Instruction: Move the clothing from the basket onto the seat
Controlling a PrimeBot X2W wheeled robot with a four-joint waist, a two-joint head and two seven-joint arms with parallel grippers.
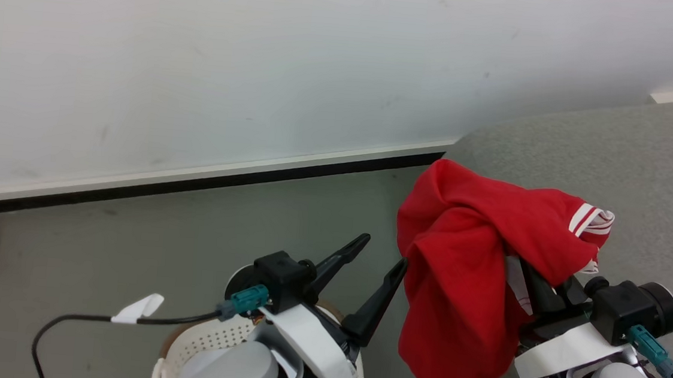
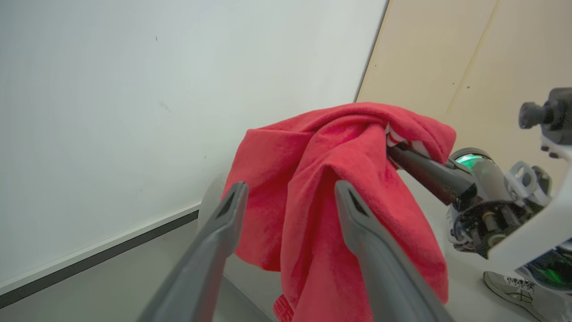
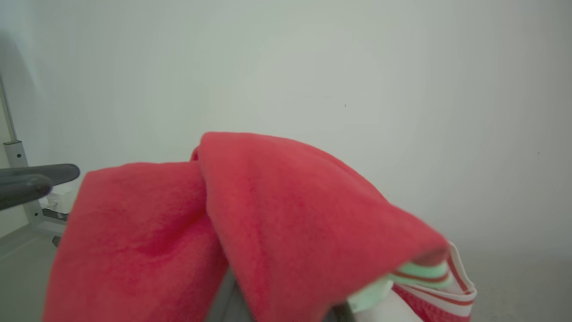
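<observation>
**Clothing aloft on right hand, out of the basket**

Head view: the clothing (image 1: pixel 468 265) hangs bunched from the right hand (image 1: pixel 548 290), raised over the near edge of the seat (image 1: pixel 615 157). Its lower folds dangle in front of the seat's side, above the floor (image 1: pixel 189 225). The right fingertips are buried in fabric, clenched on it. The left hand (image 1: pixel 382 251) is spread and empty, with one fingertip just beside the cloth. The basket (image 1: pixel 204 338) sits below the left arm.

Left wrist view: both left fingers are parted, with the red cloth beyond them. One dark right finger (image 2: pixel 424 172) enters the folds by the striped hem. A grey shoe (image 2: pixel 514 290) is at lower right.

Right wrist view: red folds cover the fingers, the white-striped hem (image 3: pixel 451 286) is at lower right, and a pale wall (image 3: pixel 313 67) is behind.
</observation>
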